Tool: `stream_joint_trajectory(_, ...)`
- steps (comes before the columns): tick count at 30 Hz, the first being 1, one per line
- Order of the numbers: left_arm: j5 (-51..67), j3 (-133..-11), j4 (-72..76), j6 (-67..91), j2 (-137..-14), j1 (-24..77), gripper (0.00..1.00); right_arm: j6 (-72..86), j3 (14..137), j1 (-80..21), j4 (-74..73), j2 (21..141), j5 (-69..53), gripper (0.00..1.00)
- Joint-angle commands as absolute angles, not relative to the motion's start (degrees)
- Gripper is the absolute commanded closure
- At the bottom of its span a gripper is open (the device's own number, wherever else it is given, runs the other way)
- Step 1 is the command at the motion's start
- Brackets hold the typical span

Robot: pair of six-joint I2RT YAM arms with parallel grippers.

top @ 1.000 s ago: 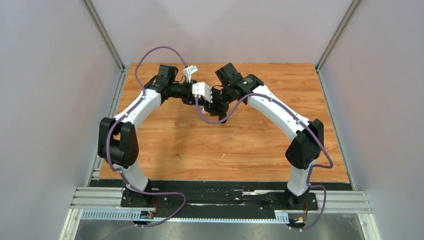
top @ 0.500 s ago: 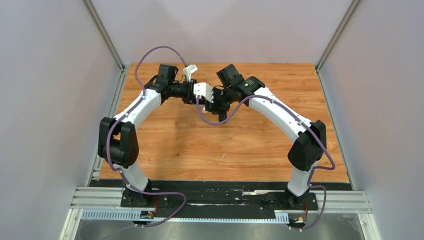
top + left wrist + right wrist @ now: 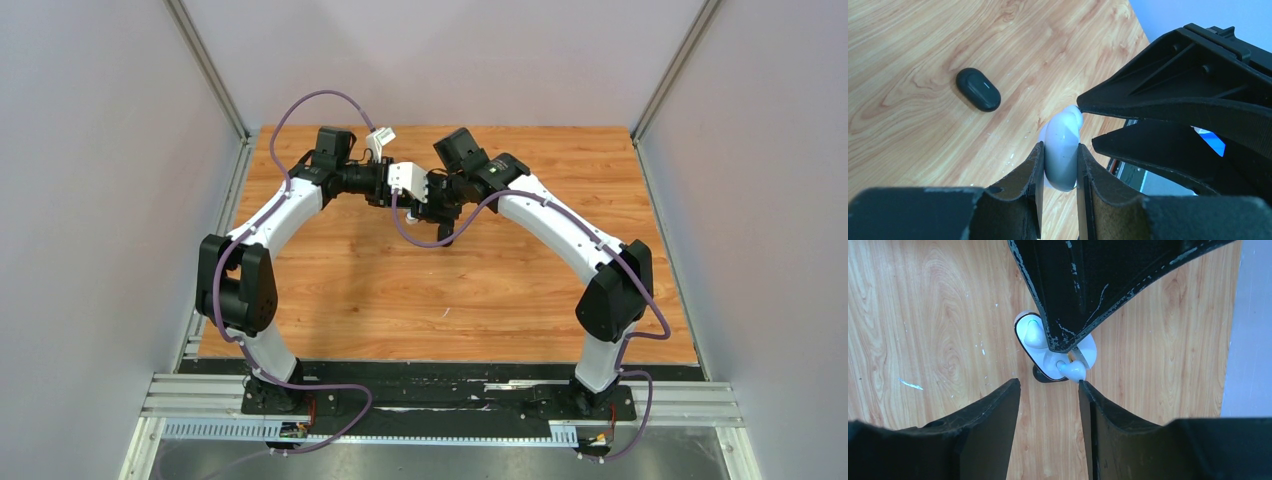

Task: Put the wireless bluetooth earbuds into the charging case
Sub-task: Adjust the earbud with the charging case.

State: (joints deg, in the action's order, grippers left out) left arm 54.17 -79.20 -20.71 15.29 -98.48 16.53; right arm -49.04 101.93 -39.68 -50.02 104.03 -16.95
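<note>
**White case clamped in left claw, right claw apart before it**

White and glossy, the charging case (image 3: 1063,132) is pinched by its two broad sides between the fingers of the left claw (image 3: 1059,150), which are closed tight on it. Only the rounded upper part of the case projects beyond the fingertips. The right claw (image 3: 1048,385) is held facing it with its jaws apart and nothing gripped between them. The case sits just ahead of the gap between its tips.

From the right wrist, the open face of the case is seen as a white oval with a thin dark rim, half covered by a finger of the left claw. One white earbud (image 3: 1034,334) lies in the part of that face farther from the right claw. A second white earbud (image 3: 1071,370), small and rounded, sits at the nearer edge of the case, just beside the tip of the right claw's right-hand finger. Whether it touches that finger cannot be told.

A black oval object (image 3: 978,89) lies on the wood-grain tabletop (image 3: 908,50), to the right of the left claw.
</note>
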Motion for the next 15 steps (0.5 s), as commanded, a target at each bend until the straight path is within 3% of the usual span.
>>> stream_joint_trajectory(1,55.8,-79.7,-18.7,15.4,-97.0,16.9,1.0,-47.5,104.0,-39.6,-48.3,104.3,-18.1,0.51)
stream_joint_trajectory(15,55.6,-80.3,-18.1,15.9,-98.1,16.9,1.0,-47.4,103.2,-39.7,-50.0,103.0,-25.3,0.53)
